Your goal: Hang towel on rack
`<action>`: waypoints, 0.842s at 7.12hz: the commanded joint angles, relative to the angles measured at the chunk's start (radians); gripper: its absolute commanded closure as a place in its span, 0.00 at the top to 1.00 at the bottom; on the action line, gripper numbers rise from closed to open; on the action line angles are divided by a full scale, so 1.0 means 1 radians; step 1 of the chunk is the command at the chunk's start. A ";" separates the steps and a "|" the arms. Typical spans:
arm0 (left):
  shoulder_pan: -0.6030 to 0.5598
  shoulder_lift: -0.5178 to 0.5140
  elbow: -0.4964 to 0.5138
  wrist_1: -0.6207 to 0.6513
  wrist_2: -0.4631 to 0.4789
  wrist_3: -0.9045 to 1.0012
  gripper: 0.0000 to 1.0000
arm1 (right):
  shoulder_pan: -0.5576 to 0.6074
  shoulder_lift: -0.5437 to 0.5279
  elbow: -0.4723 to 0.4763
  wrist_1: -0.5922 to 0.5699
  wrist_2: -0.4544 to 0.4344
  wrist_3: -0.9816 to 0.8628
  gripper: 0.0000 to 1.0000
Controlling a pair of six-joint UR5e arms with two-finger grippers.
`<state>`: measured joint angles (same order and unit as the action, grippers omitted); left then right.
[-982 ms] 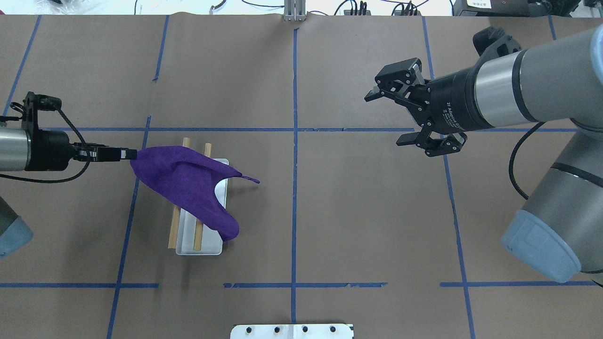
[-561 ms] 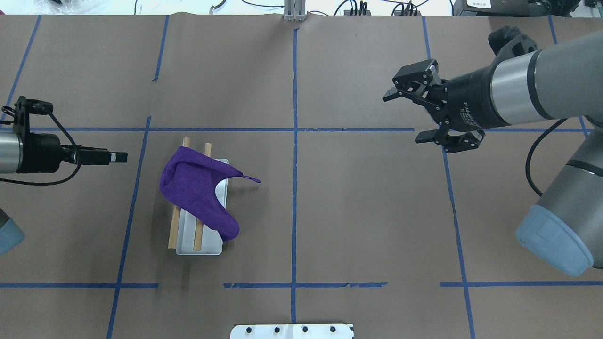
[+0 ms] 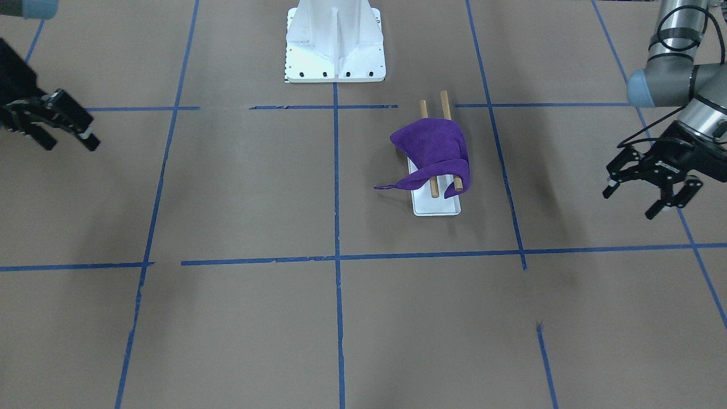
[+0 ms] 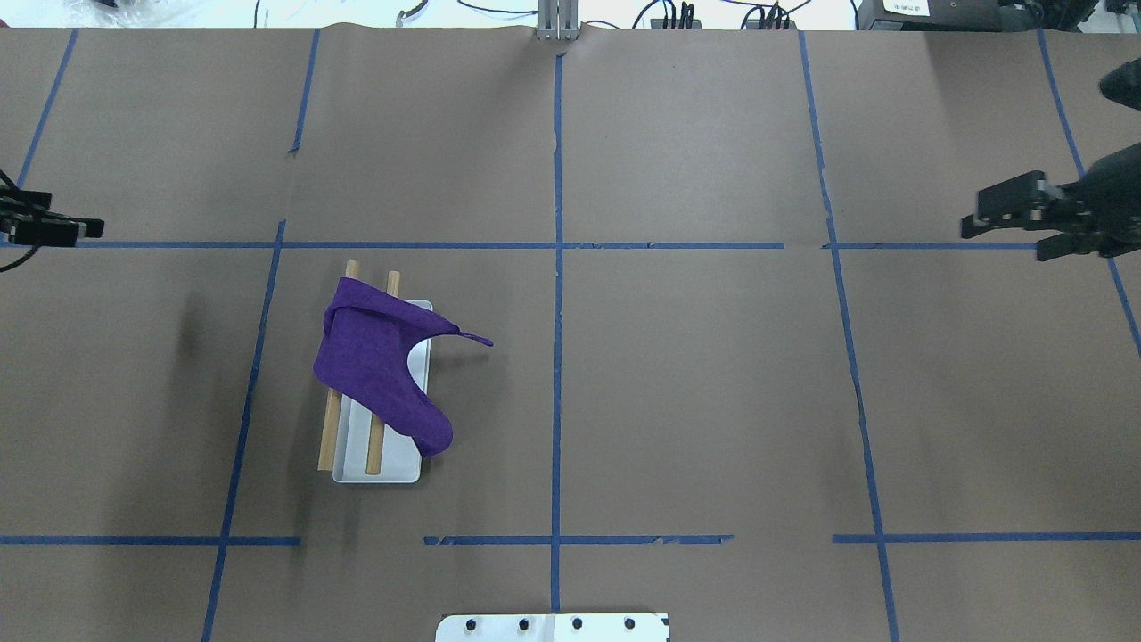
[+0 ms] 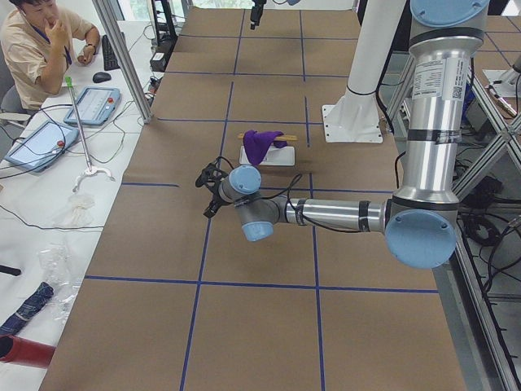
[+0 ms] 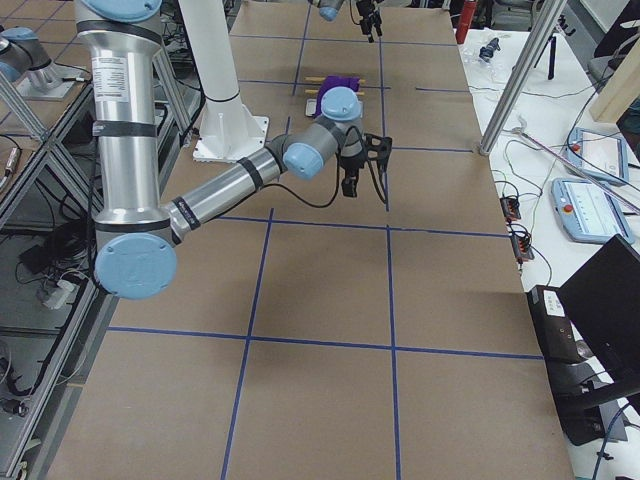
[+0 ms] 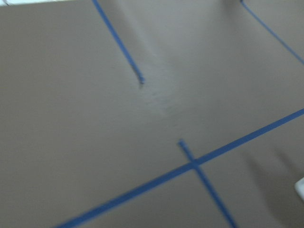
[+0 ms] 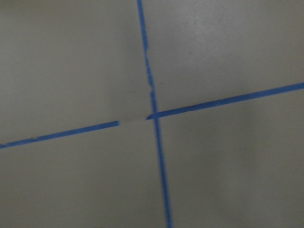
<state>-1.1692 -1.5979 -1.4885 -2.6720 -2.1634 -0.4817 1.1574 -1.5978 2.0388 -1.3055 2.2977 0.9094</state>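
Note:
The purple towel (image 4: 379, 370) lies draped across the two wooden dowels (image 4: 331, 435) of the rack, over its white base (image 4: 385, 470). One corner with a loop tag (image 4: 477, 340) sticks out to the right. In the front-facing view the towel (image 3: 434, 149) covers the dowels' middle above the rack base (image 3: 435, 208). My left gripper (image 3: 630, 201) is open and empty, far to the towel's side; in the overhead view it is at the left edge (image 4: 55, 229). My right gripper (image 3: 68, 142) is open and empty, far off at the other side (image 4: 1003, 234).
The large white bolted pedestal base (image 3: 334, 45) stands at the robot's side of the table (image 4: 553, 627). Blue tape lines (image 4: 557, 245) cross the brown paper. An operator (image 5: 37, 49) sits beyond the table's far edge. Both wrist views show paper and tape.
My left gripper let go of the towel and pulled back to the left edge. The freed corner dropped onto the rack. My right arm drew back to the right.

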 commanded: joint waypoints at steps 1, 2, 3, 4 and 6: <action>-0.201 -0.020 -0.012 0.269 -0.073 0.314 1.00 | 0.224 -0.074 -0.154 -0.006 0.098 -0.460 1.00; -0.264 -0.040 -0.028 0.408 -0.093 0.401 1.00 | 0.298 -0.073 -0.232 -0.008 0.098 -0.626 1.00; -0.324 -0.048 -0.083 0.566 -0.098 0.469 1.00 | 0.356 -0.070 -0.311 -0.052 0.098 -0.819 1.00; -0.342 -0.048 -0.186 0.833 -0.125 0.536 1.00 | 0.388 -0.059 -0.348 -0.151 0.097 -1.028 1.00; -0.339 0.033 -0.213 1.067 -0.128 0.595 1.00 | 0.393 -0.056 -0.338 -0.213 0.094 -1.110 1.00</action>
<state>-1.5047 -1.6182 -1.6906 -1.7411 -2.2860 0.0799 1.5410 -1.6555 1.7056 -1.4818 2.3939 -0.1342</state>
